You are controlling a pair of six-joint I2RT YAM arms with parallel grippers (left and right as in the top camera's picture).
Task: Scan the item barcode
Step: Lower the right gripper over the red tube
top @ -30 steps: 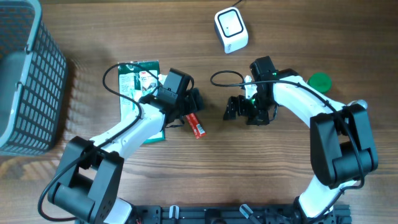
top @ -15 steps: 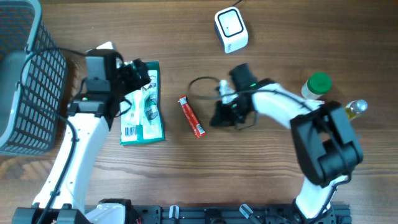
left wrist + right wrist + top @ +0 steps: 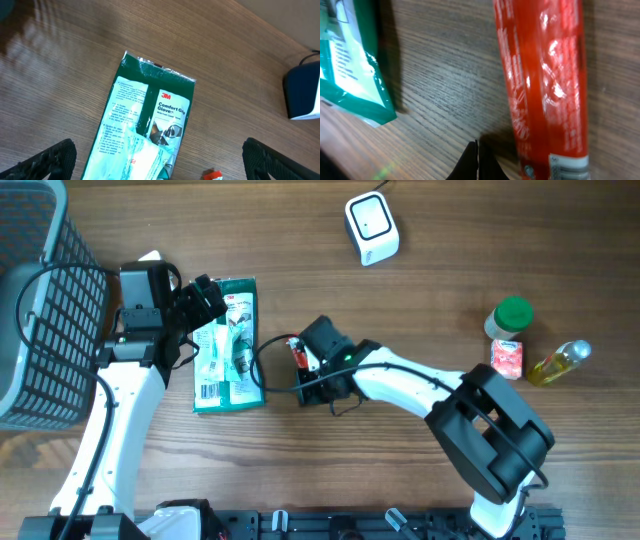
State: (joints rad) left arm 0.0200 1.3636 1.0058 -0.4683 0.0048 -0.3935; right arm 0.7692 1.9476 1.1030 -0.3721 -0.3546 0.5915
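Right hand (image 3: 476, 159) pinched closed on nothing, tips just beside the red tube (image 3: 545, 85) on the counter (image 3: 440, 75). Left hand (image 3: 207, 302) gapes wide over the green glove packet (image 3: 150, 120).

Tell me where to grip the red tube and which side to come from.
Take the red tube across its narrow width near mid-length, coming straight down from above: it lies flat on the table, long and slim, with bare wood along both long sides.

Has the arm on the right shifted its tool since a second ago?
Yes. The right tool has swung left: it was below the white scanner, and now sits left of it, over the red tube.
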